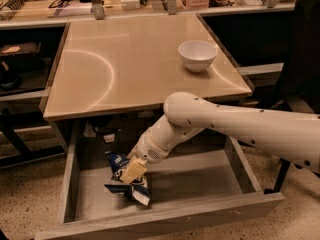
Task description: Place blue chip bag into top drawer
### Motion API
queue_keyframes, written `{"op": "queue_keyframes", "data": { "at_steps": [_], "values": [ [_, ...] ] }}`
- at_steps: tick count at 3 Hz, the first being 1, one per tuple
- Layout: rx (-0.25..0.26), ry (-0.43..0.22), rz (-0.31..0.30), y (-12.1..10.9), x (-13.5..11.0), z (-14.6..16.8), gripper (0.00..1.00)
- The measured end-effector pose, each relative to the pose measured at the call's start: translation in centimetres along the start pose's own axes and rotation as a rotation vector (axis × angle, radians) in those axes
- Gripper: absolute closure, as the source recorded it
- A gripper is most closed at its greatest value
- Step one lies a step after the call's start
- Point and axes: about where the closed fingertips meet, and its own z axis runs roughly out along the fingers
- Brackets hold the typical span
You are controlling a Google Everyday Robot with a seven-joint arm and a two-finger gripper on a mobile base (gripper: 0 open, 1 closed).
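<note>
high front view, end effector (132,171) in drawer (200,185)

Dark blue chip bag (119,160) with white edges, pale yellow gripper (133,170) on it (lower left of middle), grey streaky top drawer (165,220), white arm (240,126), white bowl (197,55), beige tabletop (135,59).

The gripper (133,170), low in the top drawer (165,218), covers the middle of the blue chip bag (118,160). The arm (240,126) runs off the right edge.
</note>
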Motion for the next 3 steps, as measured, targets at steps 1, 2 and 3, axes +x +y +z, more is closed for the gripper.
{"op": "queue_keyframes", "data": {
  "at_steps": [1,2,3],
  "values": [
    [0.0,0.0,0.0,0.0,0.0,0.0,0.11],
    [0.0,0.0,0.0,0.0,0.0,0.01,0.0],
    [0.0,0.0,0.0,0.0,0.0,0.01,0.0]
  ]
}}
